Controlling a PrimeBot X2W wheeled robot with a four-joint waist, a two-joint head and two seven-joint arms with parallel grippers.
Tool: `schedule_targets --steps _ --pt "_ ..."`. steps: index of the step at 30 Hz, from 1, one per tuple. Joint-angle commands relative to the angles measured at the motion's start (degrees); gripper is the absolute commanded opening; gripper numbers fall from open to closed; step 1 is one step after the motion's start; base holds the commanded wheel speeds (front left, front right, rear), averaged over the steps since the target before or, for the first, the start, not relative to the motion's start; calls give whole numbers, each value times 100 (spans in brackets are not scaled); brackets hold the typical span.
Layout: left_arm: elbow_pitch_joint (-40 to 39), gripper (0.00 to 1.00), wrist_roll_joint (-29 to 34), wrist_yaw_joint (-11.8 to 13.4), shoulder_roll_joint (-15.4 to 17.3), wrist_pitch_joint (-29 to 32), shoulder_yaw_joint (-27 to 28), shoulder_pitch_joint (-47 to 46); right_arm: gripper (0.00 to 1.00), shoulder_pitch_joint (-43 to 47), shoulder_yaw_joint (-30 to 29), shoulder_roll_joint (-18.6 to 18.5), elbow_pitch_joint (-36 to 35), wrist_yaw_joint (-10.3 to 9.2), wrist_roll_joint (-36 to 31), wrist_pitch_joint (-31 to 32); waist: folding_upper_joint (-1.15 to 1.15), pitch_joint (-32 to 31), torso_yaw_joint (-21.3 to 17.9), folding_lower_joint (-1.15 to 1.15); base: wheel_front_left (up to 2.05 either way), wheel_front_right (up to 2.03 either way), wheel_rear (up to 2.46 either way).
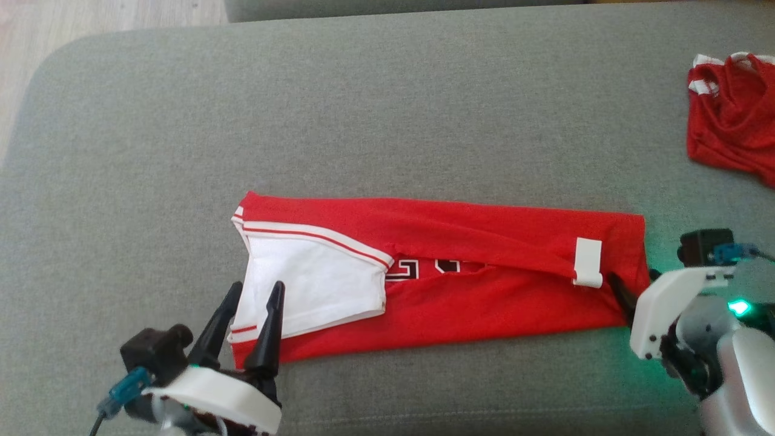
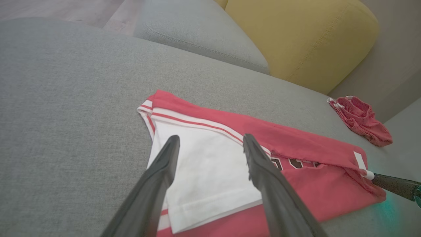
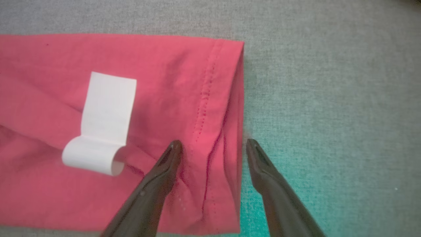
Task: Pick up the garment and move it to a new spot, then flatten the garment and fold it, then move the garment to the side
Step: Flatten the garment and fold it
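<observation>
1. At the near left of the grey fabric sofa seat, the left end effector stands wide open, its dark fingers over the white panel end of the red-and-white jersey garment.
2. The garment lies as a long folded strip across the seat's near middle.
3. The right end effector gapes wide, straddling the hem edge near a curled white label.
4. Far right, a crumpled red garment lies well apart.

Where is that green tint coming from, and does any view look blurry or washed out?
Head view: a green light on the right forearm spills a glow onto the grey cushion beside the red jersey. Right wrist view: the same teal cast lies on the cushion by the right hand. Left wrist view: colours washed out, jersey looks pink, left hand blurred close to the lens.
</observation>
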Motion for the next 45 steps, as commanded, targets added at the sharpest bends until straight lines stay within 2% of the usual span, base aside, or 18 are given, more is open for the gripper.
schedule_targets --steps 1,9,10,11,12,15,16,32,38,45 --pt "-178 100 61 27 36 -66 205 -307 100 -282 126 -107 -165 37 53 57 0 15 3 0 0 0 0" --pt "-209 100 98 54 60 -62 191 -399 100 -561 166 -100 126 37 283 422 0 157 18 0 0 0 0" --pt "-208 100 99 55 61 -62 189 -409 89 -589 163 -98 165 37 306 430 0 167 22 0 0 0 0" --pt "-206 100 98 56 62 -62 187 -416 64 -613 164 -100 202 37 321 426 0 174 25 0 0 0 0" --pt "-203 100 98 58 63 -62 186 -422 48 -632 169 -104 236 37 330 418 0 178 28 0 0 0 0" --pt "-188 100 92 66 70 -69 195 -431 22 -681 184 -95 318 37 392 337 0 175 23 0 0 0 0" --pt "-180 100 87 67 75 -71 201 -433 2 -697 188 -95 334 37 406 277 0 170 19 0 0 0 0" --pt "-252 100 118 104 136 -4 153 -523 0 -1006 51 -412 68 37 580 -492 0 -47 -278 0 0 0 0" --pt "-216 100 82 112 175 33 137 -469 0 -848 500 -288 -565 37 891 -576 0 -179 -344 0 0 0 0" --pt "-222 100 76 120 183 62 97 -463 0 -634 1098 -234 -1203 37 1195 -493 0 -306 -250 0 0 0 0"
